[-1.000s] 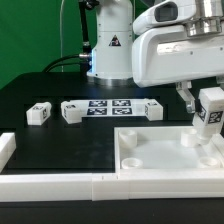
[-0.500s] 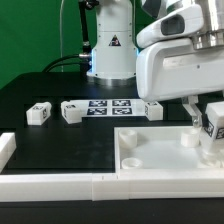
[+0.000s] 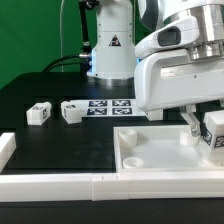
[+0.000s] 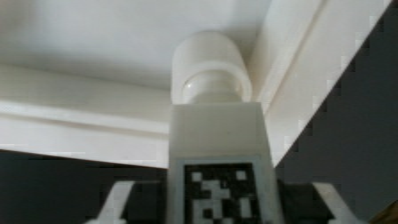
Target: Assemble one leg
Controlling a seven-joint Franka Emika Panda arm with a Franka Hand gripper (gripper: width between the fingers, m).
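My gripper (image 3: 211, 130) is shut on a leg (image 3: 214, 127), a stubby white block with a black-and-white marker, and holds it upright over the right end of the white panel (image 3: 150, 150). In the wrist view the leg (image 4: 215, 110) stands between my fingers (image 4: 118, 198), its rounded end pointing at the panel's recessed corner (image 4: 107, 110). Two more legs (image 3: 38, 113) (image 3: 73, 110) lie on the black table at the exterior view's left. Another leg is partly hidden behind my hand.
The marker board (image 3: 108, 105) lies behind the panel, in front of the robot base (image 3: 110, 50). A white rail (image 3: 50, 185) runs along the front edge, with a short white piece (image 3: 6, 148) at the far left.
My gripper with the leg has moved lower and toward the exterior view's right. The hand now partly hides the leg that lay beside the marker board.
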